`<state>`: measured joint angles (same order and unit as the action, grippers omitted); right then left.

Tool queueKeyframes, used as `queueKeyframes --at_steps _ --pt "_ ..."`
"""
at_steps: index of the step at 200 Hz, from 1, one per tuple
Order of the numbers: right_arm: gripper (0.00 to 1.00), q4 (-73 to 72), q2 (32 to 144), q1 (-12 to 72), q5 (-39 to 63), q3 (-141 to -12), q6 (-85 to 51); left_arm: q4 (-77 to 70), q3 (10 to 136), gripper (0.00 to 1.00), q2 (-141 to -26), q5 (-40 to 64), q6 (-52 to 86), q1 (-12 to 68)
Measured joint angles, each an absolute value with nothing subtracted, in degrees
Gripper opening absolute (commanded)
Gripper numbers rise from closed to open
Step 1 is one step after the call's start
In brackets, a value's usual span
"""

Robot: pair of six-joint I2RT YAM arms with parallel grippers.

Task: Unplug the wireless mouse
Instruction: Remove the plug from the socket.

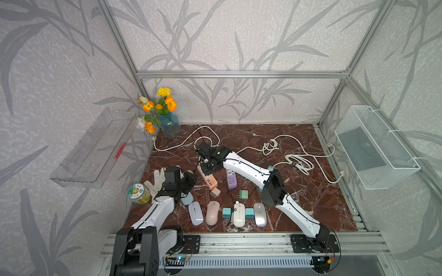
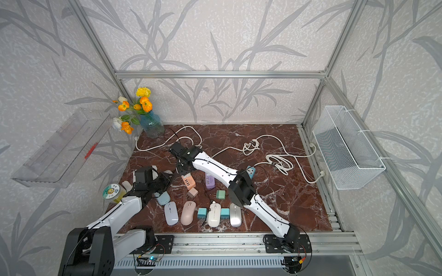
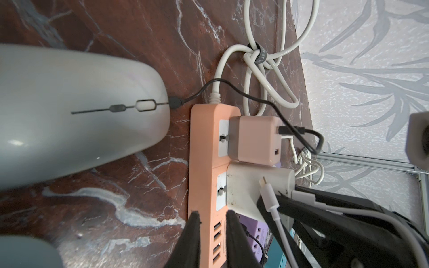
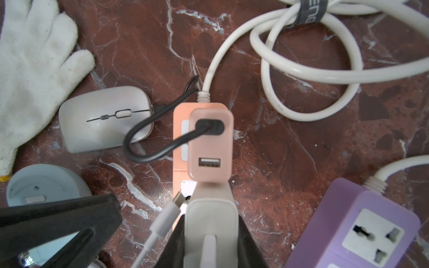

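Note:
The wireless mouse [image 4: 104, 118] [image 3: 81, 111] is pale grey and lies beside the orange power strip [image 3: 202, 148] [image 1: 207, 180]. A black cable [image 4: 148, 139] runs from its nose to the upper port of a pink adapter [image 4: 210, 143] [image 3: 253, 139] plugged into that strip. My left gripper [image 3: 214, 220] is closing in the air near the mouse, with nothing between its fingers. My right gripper [image 4: 211, 222] [image 1: 207, 166] is shut on a white charger [image 3: 250, 185] plugged in next to the pink adapter. A loose white cable end [image 4: 176, 199] hangs beside it.
A white glove [image 4: 32, 65] and an upturned blue mouse [image 4: 44, 183] lie near the left arm. A purple power strip [image 4: 362, 225] sits to the right. Several mice and small chargers line the front edge [image 1: 229, 213]. Coiled white cords [image 1: 299, 162], a flower vase [image 1: 169, 124] and a jar [image 1: 138, 193] stand around.

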<state>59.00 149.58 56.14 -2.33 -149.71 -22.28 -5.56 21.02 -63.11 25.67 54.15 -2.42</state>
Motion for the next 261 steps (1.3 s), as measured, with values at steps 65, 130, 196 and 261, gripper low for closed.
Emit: queueKeyframes --at_steps 65,130,196,261 --pt "0.12 58.98 149.56 56.14 -2.24 -149.58 -21.37 -13.80 24.97 0.00 -74.76 29.04 55.13 -2.42" --pt "0.11 58.96 149.53 56.14 -2.20 -149.53 -21.37 -18.63 29.47 0.00 -84.20 31.66 56.01 -1.91" --pt "0.10 58.94 149.53 56.14 -2.26 -149.49 -21.06 -15.62 32.36 0.00 -88.18 32.05 55.27 -1.67" --pt "0.08 57.98 148.62 55.64 -3.01 -147.79 -19.40 -10.11 38.44 0.00 -92.42 32.67 51.88 -1.10"
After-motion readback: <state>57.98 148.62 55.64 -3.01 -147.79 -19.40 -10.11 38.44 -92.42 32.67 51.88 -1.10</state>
